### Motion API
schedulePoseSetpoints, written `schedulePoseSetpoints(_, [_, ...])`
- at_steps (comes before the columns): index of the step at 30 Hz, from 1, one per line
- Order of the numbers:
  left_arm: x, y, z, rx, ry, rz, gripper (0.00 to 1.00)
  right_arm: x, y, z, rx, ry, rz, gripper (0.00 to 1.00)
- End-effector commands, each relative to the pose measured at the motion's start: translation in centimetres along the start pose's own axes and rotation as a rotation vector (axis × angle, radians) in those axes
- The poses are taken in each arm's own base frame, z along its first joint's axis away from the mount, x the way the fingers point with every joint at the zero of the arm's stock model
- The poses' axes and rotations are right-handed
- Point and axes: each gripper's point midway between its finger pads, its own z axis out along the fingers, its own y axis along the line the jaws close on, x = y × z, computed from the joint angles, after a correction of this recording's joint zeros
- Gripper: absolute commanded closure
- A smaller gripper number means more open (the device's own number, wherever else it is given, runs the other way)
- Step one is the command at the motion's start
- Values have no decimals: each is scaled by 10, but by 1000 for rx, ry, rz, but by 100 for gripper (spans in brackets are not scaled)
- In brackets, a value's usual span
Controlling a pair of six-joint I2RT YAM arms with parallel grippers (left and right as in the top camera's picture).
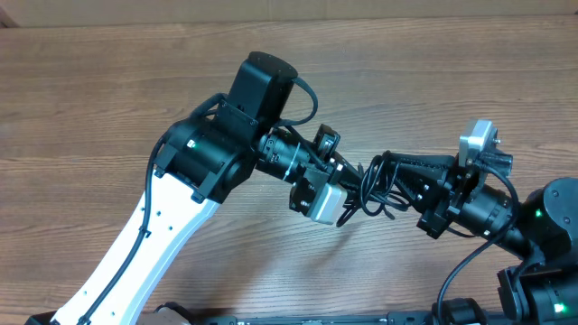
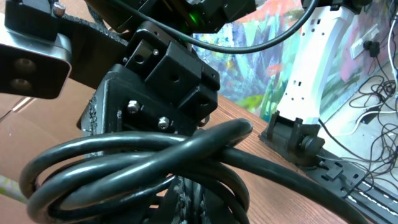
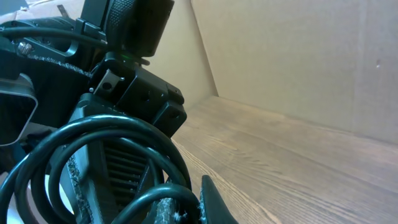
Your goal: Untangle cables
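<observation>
Over table (image 1: 108, 90), left pincer (image 1: 354, 173), right pincer (image 1: 397, 170) pressed together, apparently pinching cables (image 1: 372, 191).

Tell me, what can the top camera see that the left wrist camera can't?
Only the top camera shows the arms from above, the left arm and the right arm, meeting in the middle. Only the left wrist camera shows a colourful picture, a white post and loose wires in the background. Both show the wooden table and the black cables looped together. They look much bigger and closer from the wrist.
</observation>
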Motion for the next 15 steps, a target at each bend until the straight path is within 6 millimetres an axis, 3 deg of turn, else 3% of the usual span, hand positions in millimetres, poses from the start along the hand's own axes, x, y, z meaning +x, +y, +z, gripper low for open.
schedulePoseSetpoints(1, [-20, -26, 14, 89, -79, -55, 96, -27, -40, -6, 226, -108, -25, 96])
schedulePoseSetpoints(4, [-19, -26, 14, 87, -72, -53, 96, -23, -37, -5, 211, -87, -74, 96])
schedulePoseSetpoints(6, [-18, -25, 14, 85, -71, -49, 96, -17, -36, -5, 201, -64, -75, 90])
schedulePoseSetpoints(7, [-19, -24, 14, 83, -72, -46, 96, -13, -37, -4, 203, -51, -62, 84])
schedulePoseSetpoints(11, [-17, -20, 12, 68, -68, -29, 96, 1, -40, -5, 214, -2, -14, 38])
schedulePoseSetpoints(15, [-14, -13, 6, 42, -60, -13, 96, 14, -43, -6, 224, 43, 30, 27])
